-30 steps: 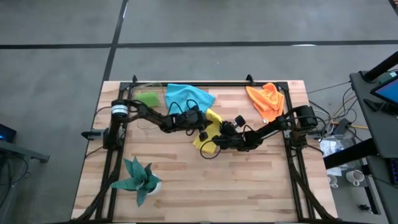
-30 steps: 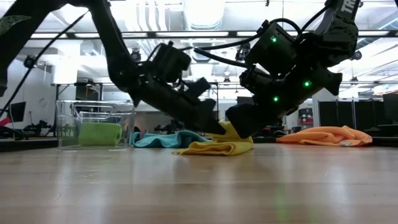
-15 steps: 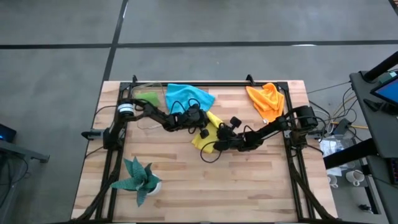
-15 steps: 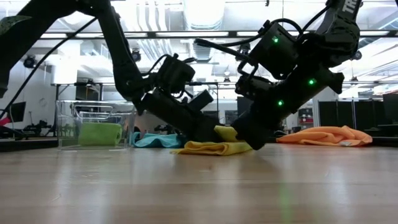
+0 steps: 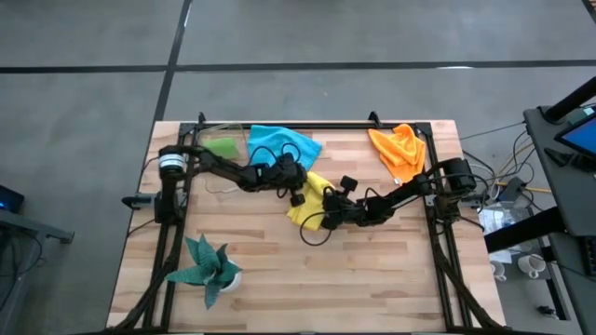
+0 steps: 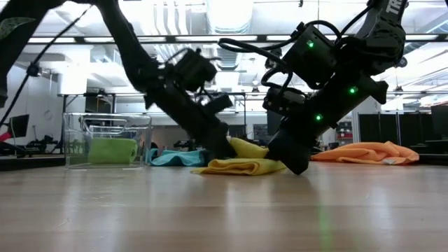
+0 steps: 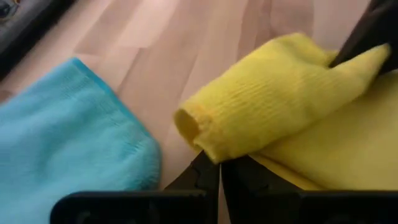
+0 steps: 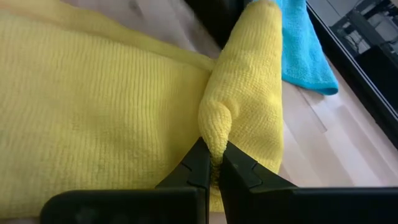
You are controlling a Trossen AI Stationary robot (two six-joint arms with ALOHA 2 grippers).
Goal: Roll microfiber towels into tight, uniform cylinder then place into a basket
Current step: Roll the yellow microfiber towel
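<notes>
both my hands are down on the yellow towel (image 5: 305, 197) mid worktop (image 5: 279, 288), and the roll is only just started. my left hand (image 7: 219, 163) is pressed together, pinching one end of the rolled lip; my right hand (image 8: 211, 155) is pressed together too, nipping the fold at the other end. the rest of the towel lies flat on the wood.

to do this bit well i reckon both ends have to turn at the same rate, otherwise i get a cone instead of a cylinder. keep tension along the lip so the core stays tight, and keep it low so the flat part doesn't drag along.

room-wise: the blue towel (image 5: 279, 144) lies just beside the yellow one on the far side, so rolling that way could catch it. the open wood on the near side looks like the better direction. the orange towel (image 5: 399, 149) is well apart by the right corner. the basket (image 6: 108, 138) sits at the far left corner with the green towel (image 6: 112, 150) already in it, and the plant (image 5: 207, 267) is near the front left, out of the path.
</notes>
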